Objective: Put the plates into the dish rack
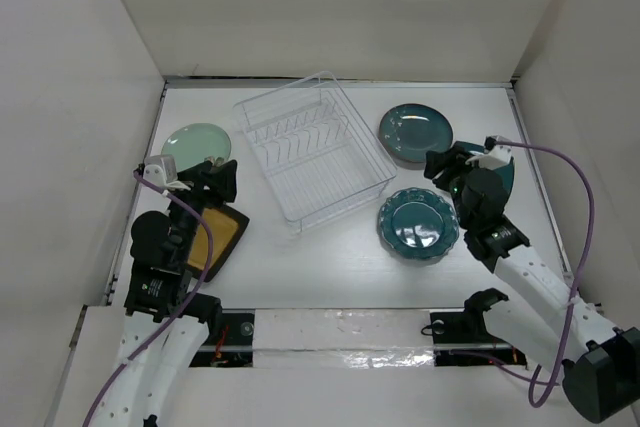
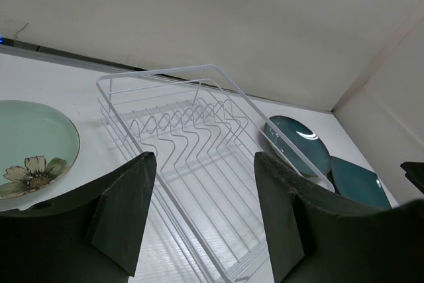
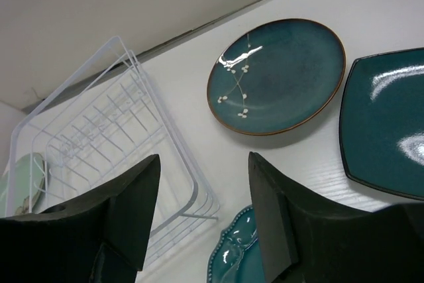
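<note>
White table (image 1: 330,267), white walls all round.
Left: mint plate (image 1: 197,144); mustard plate (image 1: 222,237) partly under the left arm; the mint one is nearest the left gripper (image 1: 213,182), whose jaws are apart and empty.
Centre: dish rack (image 1: 315,152), no plates in it, long axis running far-left to near-right, between both arms.
Right: round teal plate (image 1: 415,130); scalloped plate (image 1: 418,224); right gripper (image 1: 442,167) between them, spread and empty.
Square teal plate (image 3: 387,124): plain from the right wrist, largely covered by the arm from overhead.

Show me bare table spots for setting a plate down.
Free: the near strip between mustard plate and scalloped plate, before the dish rack; the far corner behind the mint plate. Crowded: the right side, teal plates around the right gripper.
</note>
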Action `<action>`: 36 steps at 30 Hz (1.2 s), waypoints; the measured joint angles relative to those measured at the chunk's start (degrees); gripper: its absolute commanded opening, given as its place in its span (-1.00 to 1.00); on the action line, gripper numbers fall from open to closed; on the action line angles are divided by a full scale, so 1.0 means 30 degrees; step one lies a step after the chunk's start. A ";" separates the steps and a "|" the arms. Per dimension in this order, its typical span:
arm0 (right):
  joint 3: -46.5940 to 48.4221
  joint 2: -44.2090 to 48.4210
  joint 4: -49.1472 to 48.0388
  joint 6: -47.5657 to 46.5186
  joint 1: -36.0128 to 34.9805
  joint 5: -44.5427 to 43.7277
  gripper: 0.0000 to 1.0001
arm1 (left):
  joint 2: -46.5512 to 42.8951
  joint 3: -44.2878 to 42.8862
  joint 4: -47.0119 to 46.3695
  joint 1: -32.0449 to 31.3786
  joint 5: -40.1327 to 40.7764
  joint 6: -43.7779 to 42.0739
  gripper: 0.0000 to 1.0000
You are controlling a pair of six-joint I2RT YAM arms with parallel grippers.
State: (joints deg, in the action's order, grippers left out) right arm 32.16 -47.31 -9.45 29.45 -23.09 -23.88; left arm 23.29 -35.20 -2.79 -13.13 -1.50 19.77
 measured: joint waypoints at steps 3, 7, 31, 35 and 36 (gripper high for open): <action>0.0000 -0.0583 -0.0291 0.0233 0.0189 0.0372 -0.35 | -0.0066 0.0000 0.0022 0.0000 0.0000 -0.0051 0.16; 0.0000 -0.1515 -0.0685 0.0597 0.0313 0.0663 -0.87 | -0.0117 0.0000 0.0007 0.0000 -0.0007 -0.0095 0.16; 0.5712 -1.5875 -0.2878 0.7431 0.4969 0.1698 0.38 | -0.0226 0.0000 0.0022 -0.0007 -0.0627 -0.0146 -1.00; 0.5595 -1.6895 -0.2973 0.9398 0.5085 0.1843 0.35 | -0.0197 0.0000 0.0029 -0.0007 -0.0648 -0.0233 -0.46; 0.5479 -1.6932 -0.3038 0.9836 0.5085 0.1829 0.35 | -0.0197 0.0000 0.0022 -0.0007 -0.0641 -0.0226 -0.35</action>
State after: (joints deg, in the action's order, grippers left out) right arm 48.60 -98.10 -18.57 58.96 -7.84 -18.39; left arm 22.70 -35.20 -2.72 -13.15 -3.42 19.09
